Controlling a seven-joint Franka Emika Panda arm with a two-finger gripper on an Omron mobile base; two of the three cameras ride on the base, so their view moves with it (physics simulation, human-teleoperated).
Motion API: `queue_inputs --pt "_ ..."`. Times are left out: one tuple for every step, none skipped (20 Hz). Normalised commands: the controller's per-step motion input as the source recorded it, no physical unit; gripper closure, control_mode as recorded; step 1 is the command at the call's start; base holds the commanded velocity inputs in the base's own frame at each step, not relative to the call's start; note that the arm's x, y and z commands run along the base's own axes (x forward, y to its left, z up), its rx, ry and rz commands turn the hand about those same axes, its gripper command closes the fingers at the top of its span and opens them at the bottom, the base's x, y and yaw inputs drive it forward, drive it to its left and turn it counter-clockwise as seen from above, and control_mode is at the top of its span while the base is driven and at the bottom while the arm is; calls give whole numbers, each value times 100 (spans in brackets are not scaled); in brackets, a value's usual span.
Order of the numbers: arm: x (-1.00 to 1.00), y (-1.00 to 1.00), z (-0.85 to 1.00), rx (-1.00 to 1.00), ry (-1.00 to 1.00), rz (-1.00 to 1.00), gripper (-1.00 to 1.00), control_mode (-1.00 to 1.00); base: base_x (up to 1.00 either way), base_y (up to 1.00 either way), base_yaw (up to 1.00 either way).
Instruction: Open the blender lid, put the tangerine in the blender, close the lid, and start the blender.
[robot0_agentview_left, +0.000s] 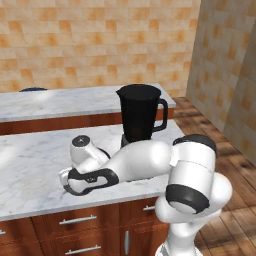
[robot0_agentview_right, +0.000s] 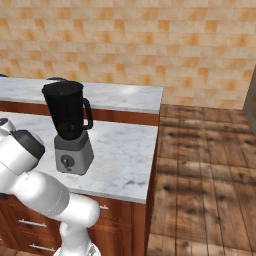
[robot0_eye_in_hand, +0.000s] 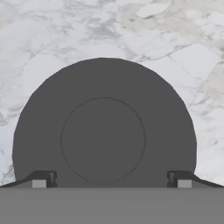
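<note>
Blender: black jar on grey base with dial, open-topped, standing near the right end of the front counter, toward its front edge.
Lid: dark grey disc, lying flat on the marble left of the blender.
Gripper: directly above the lid, fingers spread wide, one tip near each side of the disc; contact cannot be told.
Arm: crosses in front of the blender base.
Counter: white marble over wooden drawers.
Room: second marble counter behind, orange tiled wall, wood floor.
</note>
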Motion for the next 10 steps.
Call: queue_inputs --pt "5 0 -21 0 0 -3 -100 -100 0 0 0" --pt "8 0 -14 0 0 -4 -100 -100 0 0 0" --pt "10 0 -16 0 0 -4 -100 -100 0 0 0" --pt "10 3 -16 0 0 -4 -100 -100 0 0 0" --pt "9 9 -14 0 0 -4 -100 -100 0 0 0" --pt "4 11 -12 0 0 -4 -100 -100 0 0 0" --pt "3 10 -7 0 0 -5 -100 -100 0 0 0" --pt "3 7 -6 0 0 -5 -100 -100 0 0 0" --pt "6 19 0 0 0 -6 -100 -100 0 0 0" --pt "9 23 -2 0 0 -7 -100 -100 0 0 0"
